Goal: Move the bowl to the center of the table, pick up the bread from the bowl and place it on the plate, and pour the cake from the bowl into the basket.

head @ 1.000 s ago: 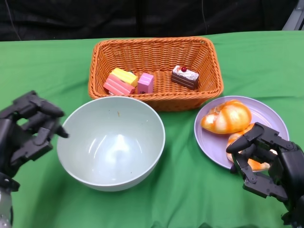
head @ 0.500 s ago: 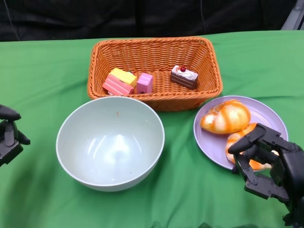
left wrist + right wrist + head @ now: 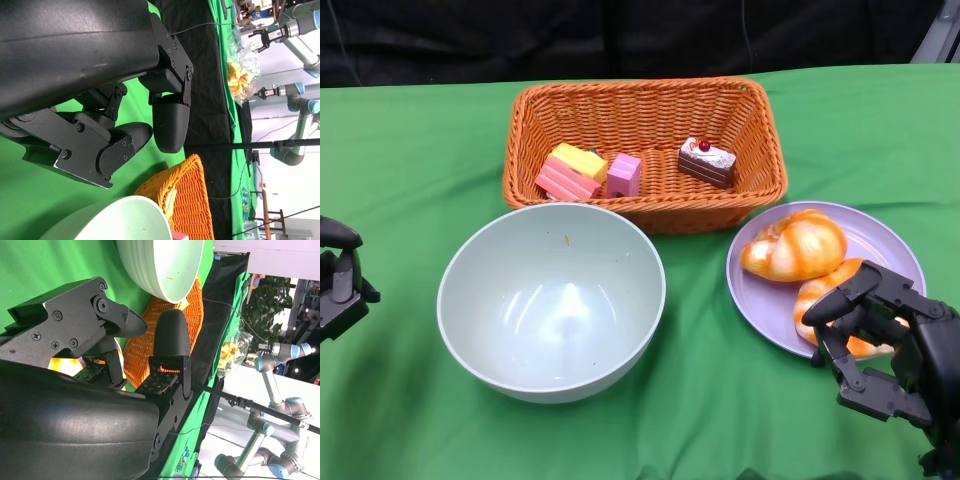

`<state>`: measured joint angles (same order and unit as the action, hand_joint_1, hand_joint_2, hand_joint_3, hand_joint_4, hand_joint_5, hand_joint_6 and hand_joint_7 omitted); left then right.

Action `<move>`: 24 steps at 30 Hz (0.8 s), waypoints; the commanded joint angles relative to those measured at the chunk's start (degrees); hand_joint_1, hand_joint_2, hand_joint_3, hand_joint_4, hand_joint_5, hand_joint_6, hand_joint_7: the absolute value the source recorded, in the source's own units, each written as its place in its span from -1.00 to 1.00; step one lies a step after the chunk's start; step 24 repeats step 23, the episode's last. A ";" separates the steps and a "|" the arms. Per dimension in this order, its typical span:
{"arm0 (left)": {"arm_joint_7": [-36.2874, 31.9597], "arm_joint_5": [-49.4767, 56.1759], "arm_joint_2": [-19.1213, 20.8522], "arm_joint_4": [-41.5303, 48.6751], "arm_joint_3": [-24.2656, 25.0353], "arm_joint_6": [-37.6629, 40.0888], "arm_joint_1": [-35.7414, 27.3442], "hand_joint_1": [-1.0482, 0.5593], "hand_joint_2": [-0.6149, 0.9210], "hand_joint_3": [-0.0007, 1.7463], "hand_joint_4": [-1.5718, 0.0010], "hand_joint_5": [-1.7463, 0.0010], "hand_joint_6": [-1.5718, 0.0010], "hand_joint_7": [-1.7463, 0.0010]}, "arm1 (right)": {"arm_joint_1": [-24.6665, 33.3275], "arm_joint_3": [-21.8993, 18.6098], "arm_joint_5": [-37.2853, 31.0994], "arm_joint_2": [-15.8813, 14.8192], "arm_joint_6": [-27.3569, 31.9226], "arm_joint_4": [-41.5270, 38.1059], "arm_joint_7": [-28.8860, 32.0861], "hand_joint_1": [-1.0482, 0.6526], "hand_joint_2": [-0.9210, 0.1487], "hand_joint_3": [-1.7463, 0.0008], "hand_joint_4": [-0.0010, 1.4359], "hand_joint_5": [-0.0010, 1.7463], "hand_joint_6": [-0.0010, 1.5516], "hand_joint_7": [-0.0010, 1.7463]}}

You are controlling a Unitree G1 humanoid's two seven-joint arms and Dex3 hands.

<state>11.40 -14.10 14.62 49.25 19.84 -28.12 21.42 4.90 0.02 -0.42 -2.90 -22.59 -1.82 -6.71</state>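
The pale green bowl (image 3: 552, 300) stands empty in the middle of the green table, just in front of the orange wicker basket (image 3: 640, 88). Three cake pieces lie in the basket: a pink-and-yellow one (image 3: 570, 172), a pink one (image 3: 625, 175) and a chocolate one (image 3: 708, 162). Two glazed breads (image 3: 793, 245) (image 3: 835, 290) lie on the purple plate (image 3: 760, 295). My right hand (image 3: 885, 345) hovers over the plate's near edge, fingers bent but apart, holding nothing. At the left edge only part of my left hand (image 3: 338, 280) shows, well apart from the bowl; its fingers (image 3: 125, 142) hold nothing.
A black backdrop runs behind the table's far edge. Bare green cloth lies to the left of the bowl and along the front. The right wrist view shows the bowl (image 3: 160, 265) and basket (image 3: 150, 350) beyond the fingers; other robot arms stand in the room.
My left hand has drawn back leftward from the bowl's rim to the picture's edge. The right hand, bowl, breads and cakes have stayed put.
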 commanded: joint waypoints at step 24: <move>-0.44 -0.05 1.03 -0.60 0.81 0.31 0.52 0.13 0.46 0.30 -0.04 -1.00 0.17 -0.83 | 2.25 -0.68 0.07 -0.87 0.97 2.87 0.04 0.13 -0.47 -0.01 0.03 0.74 -0.12 0.46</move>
